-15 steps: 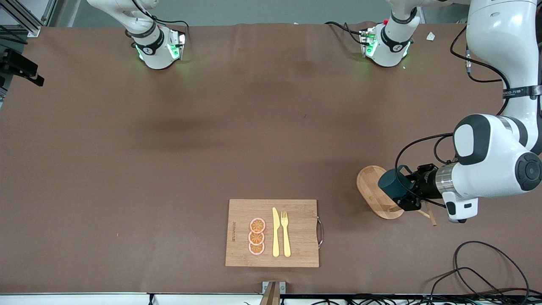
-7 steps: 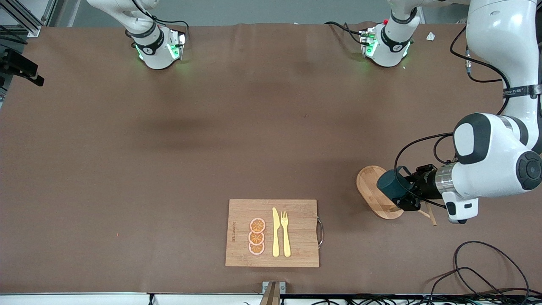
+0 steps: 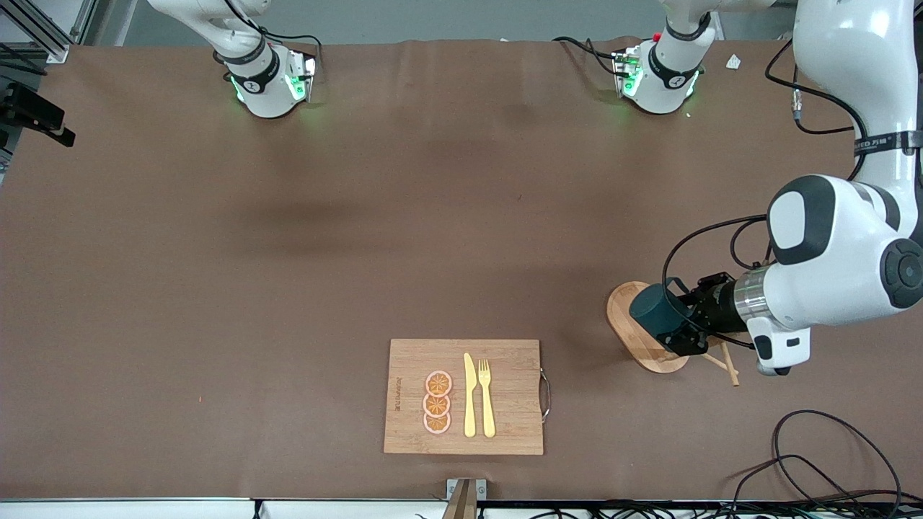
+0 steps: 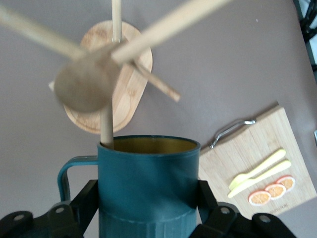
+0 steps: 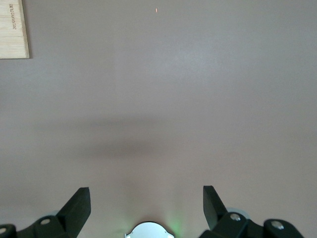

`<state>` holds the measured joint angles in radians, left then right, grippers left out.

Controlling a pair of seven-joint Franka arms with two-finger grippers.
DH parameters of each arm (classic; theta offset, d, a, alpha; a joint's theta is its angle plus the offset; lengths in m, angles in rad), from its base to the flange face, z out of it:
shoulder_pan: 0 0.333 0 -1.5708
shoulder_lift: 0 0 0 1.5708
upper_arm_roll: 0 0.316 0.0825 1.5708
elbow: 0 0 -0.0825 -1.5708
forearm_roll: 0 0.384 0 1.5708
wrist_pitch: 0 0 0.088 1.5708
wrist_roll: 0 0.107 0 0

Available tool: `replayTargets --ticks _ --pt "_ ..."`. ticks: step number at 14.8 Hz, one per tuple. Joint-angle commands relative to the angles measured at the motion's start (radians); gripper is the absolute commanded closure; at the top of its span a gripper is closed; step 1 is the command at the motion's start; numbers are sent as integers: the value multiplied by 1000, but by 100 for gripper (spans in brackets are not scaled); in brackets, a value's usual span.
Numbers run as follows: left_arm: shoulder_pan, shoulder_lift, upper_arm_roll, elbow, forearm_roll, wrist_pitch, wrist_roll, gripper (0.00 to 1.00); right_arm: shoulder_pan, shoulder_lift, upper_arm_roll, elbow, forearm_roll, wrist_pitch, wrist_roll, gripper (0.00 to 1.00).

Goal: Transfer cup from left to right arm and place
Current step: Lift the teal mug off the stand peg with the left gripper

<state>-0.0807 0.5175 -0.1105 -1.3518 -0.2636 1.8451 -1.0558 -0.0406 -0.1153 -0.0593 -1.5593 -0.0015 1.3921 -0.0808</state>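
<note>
The left gripper (image 3: 674, 328) is squeezed shut on the teal cup (image 3: 652, 311), holding it over the wooden peg rack (image 3: 638, 331), so next the waiting right gripper (image 5: 146, 206), wide open and empty, must take it.

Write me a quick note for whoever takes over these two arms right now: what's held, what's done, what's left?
Left end effector: shut on the cup, in the air over the peg rack.
Right end effector: open, empty, waiting over bare table.
Done: cup picked up by the left arm.
Left: pass the cup to the right end effector, then place it.
</note>
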Motion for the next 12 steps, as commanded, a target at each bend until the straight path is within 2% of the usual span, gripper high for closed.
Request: replayTargets --ticks 1,6,10,12 --pt "1 -42 -21 -6 -17 -43 -47 35 -24 -1 13 4 6 -5 -1 0" --pt "2 -83 -78 -9 -14 -95 -137 34 -22 0 13 4 6 -5 -1 0" --pt "-2 -109 -153 -9 3 -96 -222 35 -22 2 13 4 5 -5 -1 0" --pt "-42 -123 -179 -7 82 -90 -236 35 -21 2 13 4 5 -5 -1 0"
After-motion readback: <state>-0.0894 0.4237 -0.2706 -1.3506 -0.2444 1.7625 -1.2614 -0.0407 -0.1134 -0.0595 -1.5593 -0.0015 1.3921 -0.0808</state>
